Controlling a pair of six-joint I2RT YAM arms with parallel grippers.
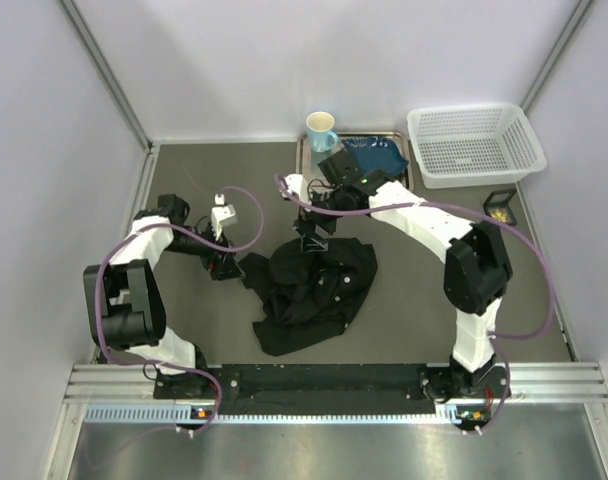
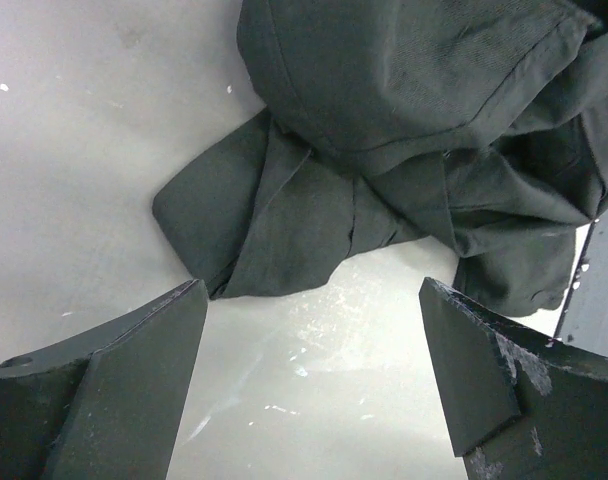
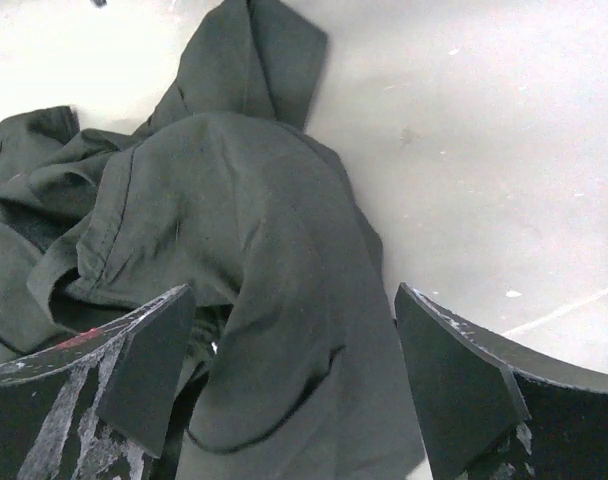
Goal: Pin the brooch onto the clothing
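Note:
The black shirt (image 1: 314,290) lies crumpled in a heap at the table's middle. My left gripper (image 1: 227,268) is open and empty, low over bare table at the shirt's left edge; in the left wrist view (image 2: 312,292) a folded sleeve end (image 2: 274,225) lies just ahead of the jaws. My right gripper (image 1: 312,243) is open at the heap's far edge; in the right wrist view (image 3: 294,292) the jaws stand on either side of a raised fold of the shirt (image 3: 274,300) without closing on it. A small golden-yellow thing, likely the brooch (image 1: 497,211), sits in a small black box at the right.
A blue mug (image 1: 321,128) and a metal tray (image 1: 402,135) holding a dark blue cloth stand at the back. A white plastic basket (image 1: 472,143) is at the back right. Aluminium rails (image 1: 314,385) run along the near edge.

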